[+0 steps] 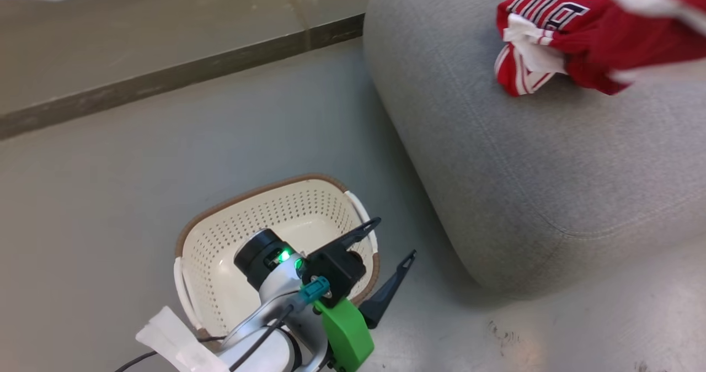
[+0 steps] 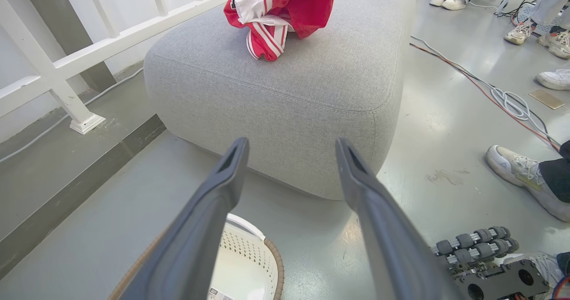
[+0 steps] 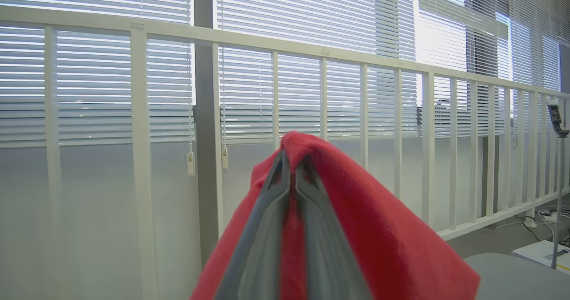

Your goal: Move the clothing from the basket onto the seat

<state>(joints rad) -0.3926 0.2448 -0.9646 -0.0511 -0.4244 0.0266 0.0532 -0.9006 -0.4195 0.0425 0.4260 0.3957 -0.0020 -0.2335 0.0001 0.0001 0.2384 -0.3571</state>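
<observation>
The clothing (image 1: 584, 35), a red garment with white stripes and lettering, hangs down onto the top of the grey seat (image 1: 496, 157) at the upper right of the head view. Its lower folds (image 2: 276, 15) rest on the seat (image 2: 289, 91). My right gripper (image 3: 291, 168) is shut on the clothing (image 3: 378, 246), with red fabric draped over both fingers. The cream basket (image 1: 220, 250) stands on the floor left of the seat, and no clothing shows inside it. My left gripper (image 1: 391, 239) hovers open over the basket's right rim (image 2: 274, 260), fingers pointing toward the seat.
A white railing (image 2: 67, 64) and a dark floor strip (image 1: 165, 85) run behind the seat. Cables (image 2: 503, 99) lie on the floor to the right, where people's shoes (image 2: 521, 175) and a wheeled robot base (image 2: 485, 255) stand.
</observation>
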